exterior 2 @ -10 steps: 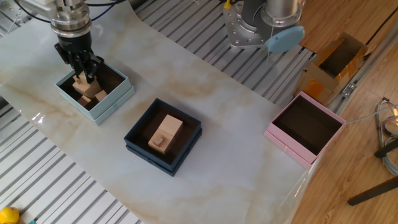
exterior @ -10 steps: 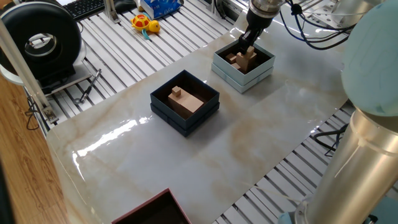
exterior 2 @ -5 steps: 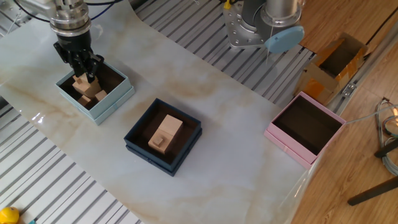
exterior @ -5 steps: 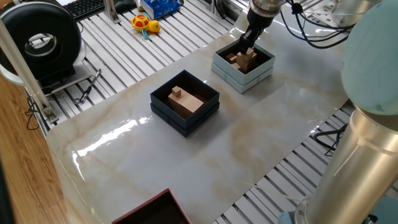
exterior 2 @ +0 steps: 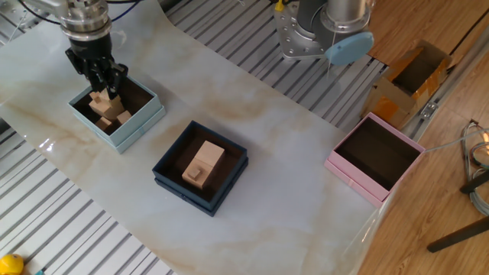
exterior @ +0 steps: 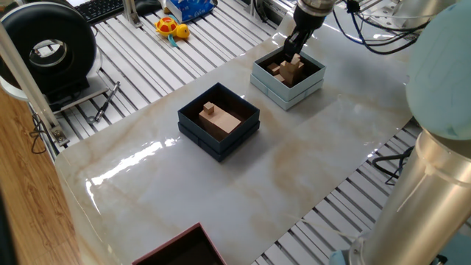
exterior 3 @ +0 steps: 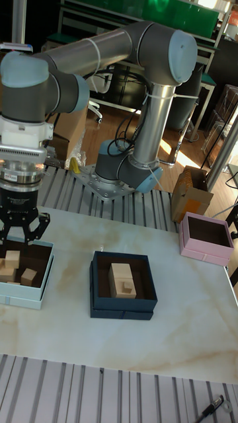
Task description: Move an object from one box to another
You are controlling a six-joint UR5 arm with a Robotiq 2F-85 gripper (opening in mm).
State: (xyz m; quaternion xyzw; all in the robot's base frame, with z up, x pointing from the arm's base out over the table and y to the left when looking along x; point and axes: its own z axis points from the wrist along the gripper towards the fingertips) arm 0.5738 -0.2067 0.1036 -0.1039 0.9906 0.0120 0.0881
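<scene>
My gripper [exterior: 292, 56] [exterior 2: 102, 77] [exterior 3: 24, 236] hangs just above the pale blue-grey box [exterior: 291, 96] [exterior 2: 131, 130] [exterior 3: 24, 297], jaws open and holding nothing. Right under it a small pale tan block [exterior: 294, 68] [exterior 2: 98, 98] [exterior 3: 10, 260] rests inside that box, beside another small wooden piece [exterior 2: 122, 118] [exterior 3: 28, 275]. The dark navy-black box [exterior: 221, 152] [exterior 2: 173, 180] [exterior 3: 123, 311] stands mid-table. It holds a larger flat brown block [exterior: 224, 122] [exterior 2: 205, 159] [exterior 3: 121, 274] with a tiny cube [exterior: 209, 110] [exterior 2: 198, 173] on top.
A pink box [exterior 2: 348, 173] [exterior 3: 205, 255] sits at the table's far end, near a cardboard box [exterior 2: 409, 76]. The arm's base [exterior 2: 325, 30] is bolted beside the table.
The gripper has risen slightly above the pale blue-grey box. The wooden pieces inside stay where they were.
</scene>
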